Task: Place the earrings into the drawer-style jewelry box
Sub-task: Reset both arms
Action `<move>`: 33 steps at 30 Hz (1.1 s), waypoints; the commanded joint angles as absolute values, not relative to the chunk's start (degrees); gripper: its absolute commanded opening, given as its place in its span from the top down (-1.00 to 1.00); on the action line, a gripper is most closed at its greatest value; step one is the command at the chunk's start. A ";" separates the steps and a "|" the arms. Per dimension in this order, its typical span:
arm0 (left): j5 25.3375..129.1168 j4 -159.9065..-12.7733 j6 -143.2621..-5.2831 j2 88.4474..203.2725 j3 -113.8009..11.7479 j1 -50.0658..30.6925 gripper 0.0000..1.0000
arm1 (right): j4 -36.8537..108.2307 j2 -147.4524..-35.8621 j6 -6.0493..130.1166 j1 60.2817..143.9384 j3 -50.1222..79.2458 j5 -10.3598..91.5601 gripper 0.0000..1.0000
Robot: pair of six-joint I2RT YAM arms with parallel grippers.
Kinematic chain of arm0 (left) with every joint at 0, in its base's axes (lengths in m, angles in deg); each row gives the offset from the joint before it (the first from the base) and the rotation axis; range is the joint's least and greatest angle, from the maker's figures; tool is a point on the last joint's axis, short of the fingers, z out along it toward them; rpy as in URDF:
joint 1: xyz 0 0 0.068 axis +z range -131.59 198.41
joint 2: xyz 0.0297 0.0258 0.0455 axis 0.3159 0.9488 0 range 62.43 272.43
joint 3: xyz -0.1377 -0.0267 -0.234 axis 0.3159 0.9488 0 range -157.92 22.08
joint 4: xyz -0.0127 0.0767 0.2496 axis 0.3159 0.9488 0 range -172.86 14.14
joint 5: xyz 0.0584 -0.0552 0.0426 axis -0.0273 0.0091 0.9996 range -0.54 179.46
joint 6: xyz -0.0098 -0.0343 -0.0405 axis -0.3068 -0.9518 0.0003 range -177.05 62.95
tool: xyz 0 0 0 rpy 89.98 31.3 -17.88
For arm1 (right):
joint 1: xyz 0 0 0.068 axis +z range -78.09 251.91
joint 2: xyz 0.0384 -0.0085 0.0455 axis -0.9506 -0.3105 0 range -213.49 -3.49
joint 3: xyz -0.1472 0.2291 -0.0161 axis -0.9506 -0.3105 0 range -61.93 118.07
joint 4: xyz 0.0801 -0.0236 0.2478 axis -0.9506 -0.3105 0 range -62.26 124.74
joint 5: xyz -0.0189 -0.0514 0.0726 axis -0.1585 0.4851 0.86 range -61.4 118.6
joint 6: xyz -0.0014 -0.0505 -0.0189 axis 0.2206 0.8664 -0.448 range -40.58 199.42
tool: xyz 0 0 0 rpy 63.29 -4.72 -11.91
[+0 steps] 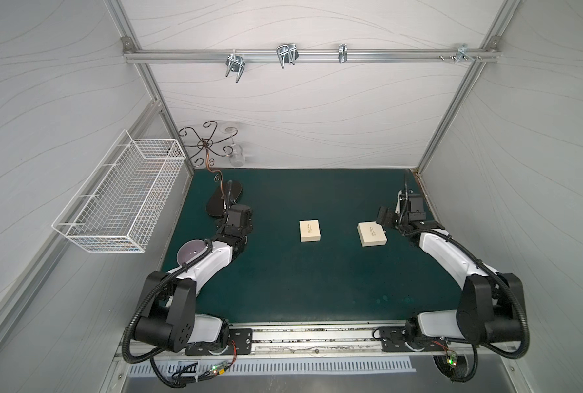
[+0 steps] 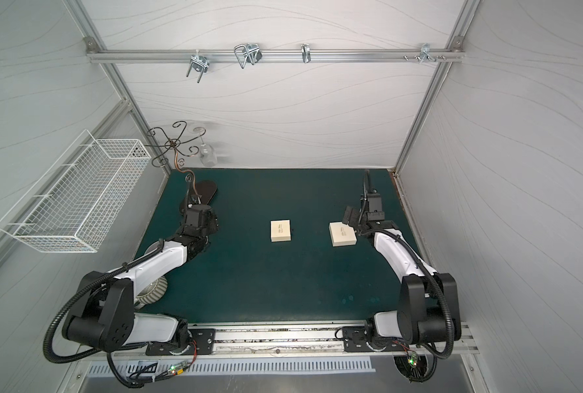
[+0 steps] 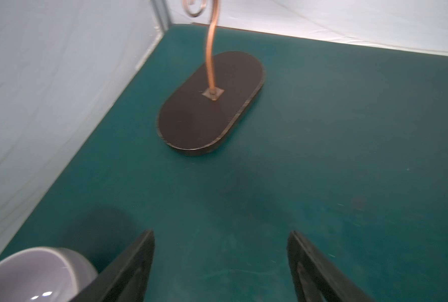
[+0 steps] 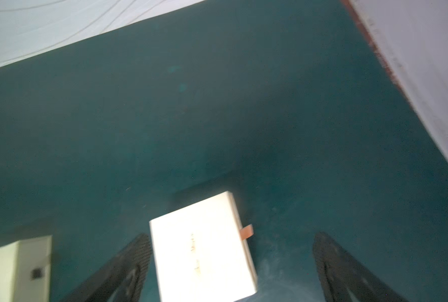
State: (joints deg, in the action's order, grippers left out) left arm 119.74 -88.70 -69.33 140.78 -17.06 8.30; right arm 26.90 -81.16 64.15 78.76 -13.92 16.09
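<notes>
Top views: right gripper (image 1: 383, 216) by far corner of closed jewelry box (image 1: 371, 233); twin box (image 1: 309, 231) well apart; earrings too small to find.
Left wrist: left gripper (image 3: 220, 235) spread wide, empty; stand base (image 3: 209, 109) ahead, grey bowl (image 3: 34, 274) close alongside.
Right wrist: right gripper (image 4: 232, 235) spread wide, clamping nothing; jewelry box (image 4: 204, 251) below, pull tab (image 4: 246, 232) between its fingers.

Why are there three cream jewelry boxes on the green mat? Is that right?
Not three, two: the middle cream jewelry box and the right cream jewelry box lie on the green mat. Both top views show it.
</notes>
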 commanded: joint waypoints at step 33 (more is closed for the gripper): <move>105.74 -125.42 -56.62 146.54 -2.95 14.65 -0.83 | 80.61 -93.43 78.60 77.38 -36.62 22.38 -0.98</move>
State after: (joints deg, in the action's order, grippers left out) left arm 106.30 -116.31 -58.05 145.17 -3.42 13.61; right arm 76.95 -92.75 76.81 77.08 -36.13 21.25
